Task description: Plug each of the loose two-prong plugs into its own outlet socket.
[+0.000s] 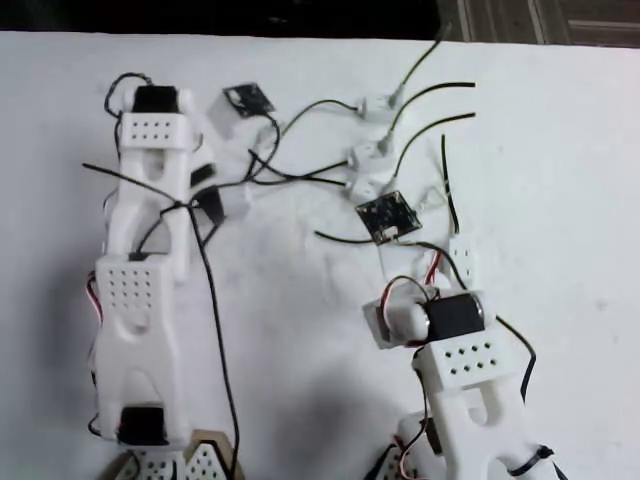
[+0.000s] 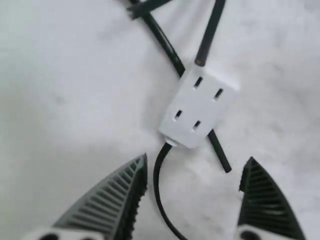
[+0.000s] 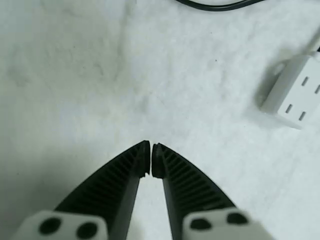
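Above the table (image 1: 560, 200), the left gripper (image 2: 195, 162) gapes wide and the right gripper (image 3: 151, 157) is closed tip to tip, the first just short of a white socket (image 2: 200, 107) (four slots facing up), the other near a second socket (image 3: 295, 92), black cords (image 2: 165, 41) running beside the first socket.

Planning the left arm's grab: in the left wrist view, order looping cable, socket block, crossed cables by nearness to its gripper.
1. looping cable, within the open left gripper span.
2. socket block, just ahead.
3. crossed cables, beyond the block.
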Tool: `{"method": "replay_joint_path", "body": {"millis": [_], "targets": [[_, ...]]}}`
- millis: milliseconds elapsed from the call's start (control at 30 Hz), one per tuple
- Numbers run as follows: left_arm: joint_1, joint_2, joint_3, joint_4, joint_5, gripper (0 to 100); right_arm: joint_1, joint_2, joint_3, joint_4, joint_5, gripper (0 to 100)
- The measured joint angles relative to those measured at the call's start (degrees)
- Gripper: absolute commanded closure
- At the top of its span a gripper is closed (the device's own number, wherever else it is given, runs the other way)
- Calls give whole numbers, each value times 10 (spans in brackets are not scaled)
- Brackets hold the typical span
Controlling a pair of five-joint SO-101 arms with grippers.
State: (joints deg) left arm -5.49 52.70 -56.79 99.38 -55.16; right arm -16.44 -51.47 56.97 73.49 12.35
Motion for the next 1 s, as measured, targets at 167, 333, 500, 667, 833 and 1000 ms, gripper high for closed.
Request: {"method": "replay_joint_path", "body": {"millis": [167,333,500,667,833,1000], "targets": [[18,42,0,-25,-28,699,0,0,0,0,0,980],[21,58,-1,-68,-29,789,0,0,0,0,0,980],[21,58,-1,-70,-29,838,0,0,0,0,0,980],[21,59,-1,-55,-29,895,0,0,0,0,0,980],[40,59,-17,6,-29,975,0,0,0,0,0,980],[57,59,-27,26,0,980,0,0,0,0,0,980]]}}
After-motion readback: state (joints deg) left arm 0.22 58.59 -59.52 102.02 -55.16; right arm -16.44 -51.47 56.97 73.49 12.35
